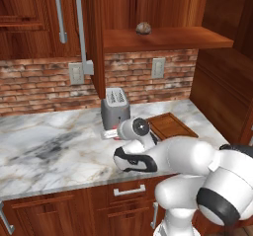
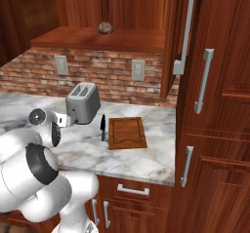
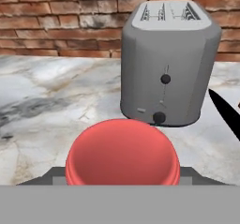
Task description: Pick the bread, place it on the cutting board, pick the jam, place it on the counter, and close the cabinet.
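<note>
Red brick runs behind the counter [image 1: 54, 146], a white marble top with grey and tan veins. On it stands a grey toaster [image 1: 115, 107], and just to its right lies the cutting board [image 1: 170, 126], flat and bare. A dark knife [image 2: 102, 126] lies beside the board's left edge, between it and the toaster.

Up above, the cabinet [image 1: 96, 37] stands open, its door swung out toward me with the long silver handle [image 1: 83, 27] on its face. The bread [image 1: 144, 28] sits on the open shelf inside, set back from the front edge and well above the board.

My claw [image 1: 112, 132] is low over the counter, just in front of the toaster. It grips the jam [image 3: 123, 155]: in the hand view the red jar sits between my fingertips [image 3: 44, 177], close against the lens, with the toaster upright right behind it. I cannot tell whether the jar touches the marble.
</note>
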